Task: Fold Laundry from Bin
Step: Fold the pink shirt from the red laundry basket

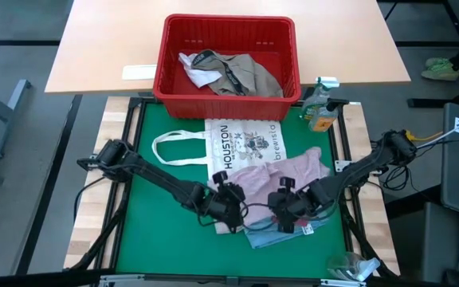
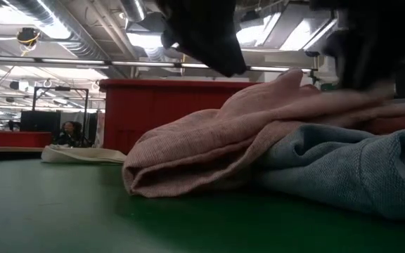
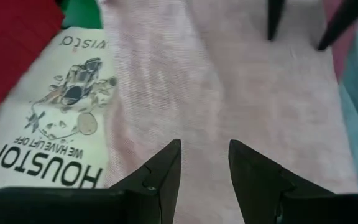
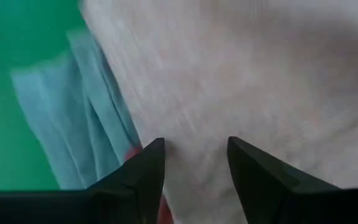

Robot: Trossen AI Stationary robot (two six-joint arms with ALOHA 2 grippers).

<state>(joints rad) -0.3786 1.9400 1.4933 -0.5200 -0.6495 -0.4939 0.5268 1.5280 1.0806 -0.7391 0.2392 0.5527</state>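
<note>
The green mat-covered surface (image 1: 166, 231) carries most of the things, and behind it, at 12 o'clock, stands a light wooden table top (image 1: 102, 48). On that table top, touching the far edge of the green surface, sits the red rectangular plastic bin with slotted sides (image 1: 174, 72). Inside the bin lie a khaki-grey soft garment (image 1: 249, 76) and a white cloth piece (image 1: 198, 72), crumpled together.

Near the centre of the surface lies the flat white tote bag printed "HOUSTON" (image 1: 241, 143), with its handle loop stretching toward 9 o'clock. The pale pink knitted garment (image 1: 281, 179) lies partly on the bag's near edge, spreading toward 4 o'clock. Under the pink garment, toward 5 o'clock, a light blue cloth garment (image 1: 265, 237) shows out at the near side; in the low view the pink one rests on top of it.

The left gripper (image 3: 204, 163) is well above the pink garment near the centre of the surface, beside the tote bag; its jaws stand apart with nothing between them. The right gripper (image 4: 194, 163) is just beside it, over the pink garment near the blue edge, jaws also apart.

A small bottle with yellow liquid (image 1: 320, 108) stands at 1 o'clock, beside the bin.
</note>
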